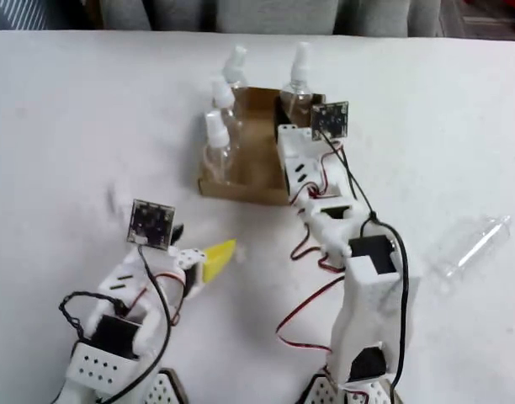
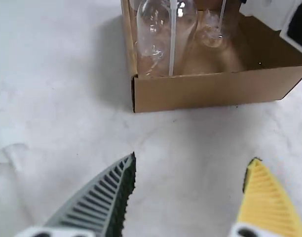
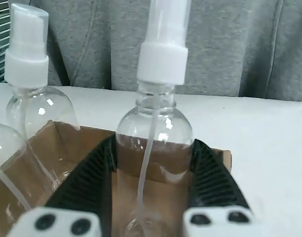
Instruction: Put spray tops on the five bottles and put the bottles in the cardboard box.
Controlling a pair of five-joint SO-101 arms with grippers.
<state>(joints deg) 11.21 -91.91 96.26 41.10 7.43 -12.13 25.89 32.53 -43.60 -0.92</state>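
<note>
The cardboard box (image 1: 256, 178) stands mid-table, its near wall facing the left wrist view (image 2: 215, 91). My right gripper (image 1: 296, 114) is over the box's right side, shut on a clear bottle (image 3: 153, 143) that carries a white spray top (image 3: 163, 49) and stands upright inside the box. Three other topped bottles (image 1: 217, 139) stand along the box's left side. A bare clear bottle (image 1: 469, 246) lies on its side at the right of the table. My left gripper (image 2: 190, 195) hovers open and holds nothing, short of the box. A loose white spray top (image 2: 7, 143) lies on the table beside it.
The white table (image 1: 89, 109) has free room to the left and behind the box. Red and black cables (image 1: 312, 252) trail along the right arm. A grey fabric backdrop (image 3: 230, 44) lies beyond the far table edge.
</note>
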